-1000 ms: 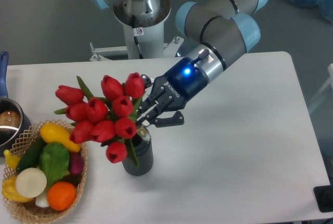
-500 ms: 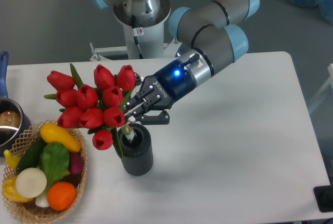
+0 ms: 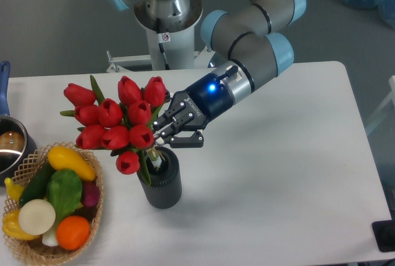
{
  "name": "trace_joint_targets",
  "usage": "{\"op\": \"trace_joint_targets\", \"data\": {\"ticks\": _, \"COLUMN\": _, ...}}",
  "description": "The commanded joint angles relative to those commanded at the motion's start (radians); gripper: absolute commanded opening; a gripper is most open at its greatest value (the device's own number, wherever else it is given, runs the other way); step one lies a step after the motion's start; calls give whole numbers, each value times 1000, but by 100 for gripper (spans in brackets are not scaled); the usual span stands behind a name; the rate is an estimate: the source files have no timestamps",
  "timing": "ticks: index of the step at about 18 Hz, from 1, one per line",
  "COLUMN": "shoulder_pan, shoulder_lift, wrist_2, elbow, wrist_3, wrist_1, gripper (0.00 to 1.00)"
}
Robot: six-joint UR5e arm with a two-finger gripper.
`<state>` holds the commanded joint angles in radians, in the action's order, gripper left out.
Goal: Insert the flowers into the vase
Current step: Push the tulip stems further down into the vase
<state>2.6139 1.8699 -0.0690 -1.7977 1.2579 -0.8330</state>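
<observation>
Jaws first: from where I stand they are clamped around the green stems just below the tulip heads, the gripper [image 3: 162, 133] coming in from the right at a downward slant with a blue light glowing on its wrist. The flowers [image 3: 118, 126] fan out to the left of that grip, a wide bunch of red tulips tilted away from the arm, one head drooping lowest near the left side of the vase rim. Directly beneath the grip sits the vase [image 3: 162, 182], a short dark ribbed cylinder standing upright on the white surface [image 3: 278, 173]; the lower ends of the stems appear to dip into its round mouth, with something pale showing just inside the opening, though how deep they reach I cannot make out. So I would judge the job as well advanced but unfinished: the bunch is lined up over the vase and seemingly started into it, yet the robot's grip is what carries it, and the heads lean off to the left rather than sitting centred. What looks left is to settle the stems fully down, let go, and draw the arm clear without dragging the bunch or tipping the vase. Further left, near the edge of the surface, a wicker basket [image 3: 24, 250] holds toy vegetables, close to the tulips but not touching them, and beyond it a metal pot [image 3: 9, 149] with a blue handle is partly cut off by the frame.
</observation>
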Motion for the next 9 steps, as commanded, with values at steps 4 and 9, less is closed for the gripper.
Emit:
{"op": "trace_joint_targets", "data": {"ticks": 4, "shoulder_pan": 2, "shoulder_lift": 2, "wrist_2": 5, "elbow": -15, "wrist_3": 2, "wrist_1": 0, "gripper": 6}}
{"op": "trace_joint_targets", "data": {"ticks": 9, "shoulder_pan": 0, "shoulder_lift": 3, "wrist_2": 40, "elbow": -63, "wrist_3": 80, "wrist_1": 0, "gripper": 6}}
